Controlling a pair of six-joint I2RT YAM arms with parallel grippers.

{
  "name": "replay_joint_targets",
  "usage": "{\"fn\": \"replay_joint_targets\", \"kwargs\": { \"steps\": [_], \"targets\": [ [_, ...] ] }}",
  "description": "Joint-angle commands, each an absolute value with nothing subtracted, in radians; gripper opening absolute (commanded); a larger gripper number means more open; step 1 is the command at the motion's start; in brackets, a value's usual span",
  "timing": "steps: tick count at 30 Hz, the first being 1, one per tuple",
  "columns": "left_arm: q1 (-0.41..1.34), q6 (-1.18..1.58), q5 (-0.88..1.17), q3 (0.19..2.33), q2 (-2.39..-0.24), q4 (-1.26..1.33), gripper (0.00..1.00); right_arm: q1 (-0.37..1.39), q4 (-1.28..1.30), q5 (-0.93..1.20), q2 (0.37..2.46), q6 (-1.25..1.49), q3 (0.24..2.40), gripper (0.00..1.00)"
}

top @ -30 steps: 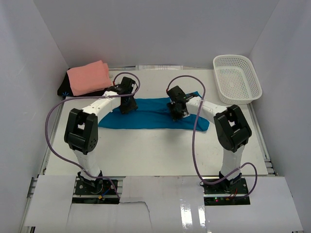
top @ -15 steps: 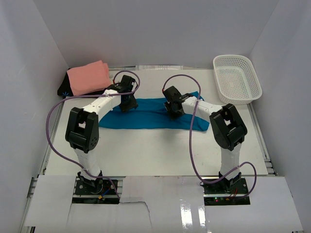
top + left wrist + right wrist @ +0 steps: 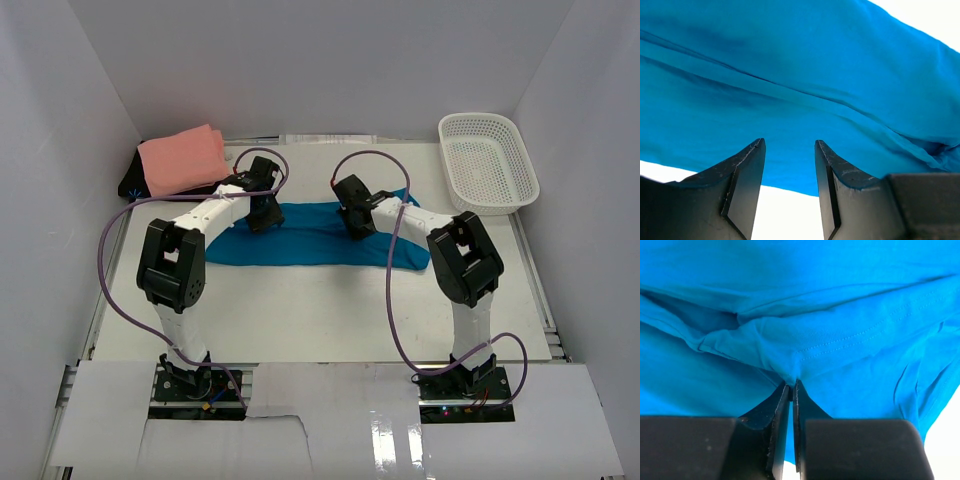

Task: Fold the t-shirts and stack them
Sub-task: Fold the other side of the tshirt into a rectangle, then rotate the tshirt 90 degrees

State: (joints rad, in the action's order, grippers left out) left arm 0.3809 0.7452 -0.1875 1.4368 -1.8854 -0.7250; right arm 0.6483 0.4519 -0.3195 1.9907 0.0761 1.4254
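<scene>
A teal-blue t-shirt (image 3: 310,237) lies folded into a long strip across the middle of the table. My right gripper (image 3: 357,226) is down on it, right of centre, shut with a pinch of the blue cloth (image 3: 805,357) gathered at its fingertips (image 3: 785,392). My left gripper (image 3: 263,222) stands open over the strip's left part, and its fingers (image 3: 747,165) straddle the blue hem (image 3: 790,175) with bare table showing between them. A salmon-pink t-shirt (image 3: 182,160) rests folded at the back left corner.
A white mesh basket (image 3: 487,162) sits at the back right corner. The pink shirt lies on a dark object (image 3: 135,185). White walls close in the table (image 3: 330,310) on three sides. Purple cables loop from both arms.
My right gripper has slid slightly left and back over the blue shirt and shut on the cloth. The left gripper has hardly moved and stays open.
</scene>
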Motion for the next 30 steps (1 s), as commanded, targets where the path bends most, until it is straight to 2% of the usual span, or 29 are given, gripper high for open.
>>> {"fn": "replay_joint_targets", "kwargs": {
  "steps": [1, 13, 17, 22, 24, 30],
  "targets": [
    [0.379, 0.752, -0.184, 1.433, -1.87, -0.718, 0.55, 0.653, 0.405, -0.333, 1.993, 0.081, 1.47, 0.08],
    [0.379, 0.75, -0.183, 1.431, -1.875, -0.716, 0.55, 0.653, 0.298, -0.293, 2.061, -0.069, 1.612, 0.09],
    [0.379, 0.75, -0.178, 1.431, -1.878, -0.719, 0.55, 0.658, 0.294, -0.261, 2.121, -0.097, 1.692, 0.3],
    [0.379, 0.747, -0.178, 1.424, -1.879, -0.718, 0.55, 0.673, 0.18, -0.345, 2.059, -0.106, 1.594, 0.38],
    [0.379, 0.747, -0.173, 1.424, -1.881, -0.718, 0.55, 0.675, 0.106, -0.356, 2.019, -0.104, 1.51, 0.66],
    [0.379, 0.747, -0.175, 1.43, -1.875, -0.715, 0.55, 0.673, 0.04, -0.371, 1.844, -0.081, 1.358, 0.67]
  ]
}}
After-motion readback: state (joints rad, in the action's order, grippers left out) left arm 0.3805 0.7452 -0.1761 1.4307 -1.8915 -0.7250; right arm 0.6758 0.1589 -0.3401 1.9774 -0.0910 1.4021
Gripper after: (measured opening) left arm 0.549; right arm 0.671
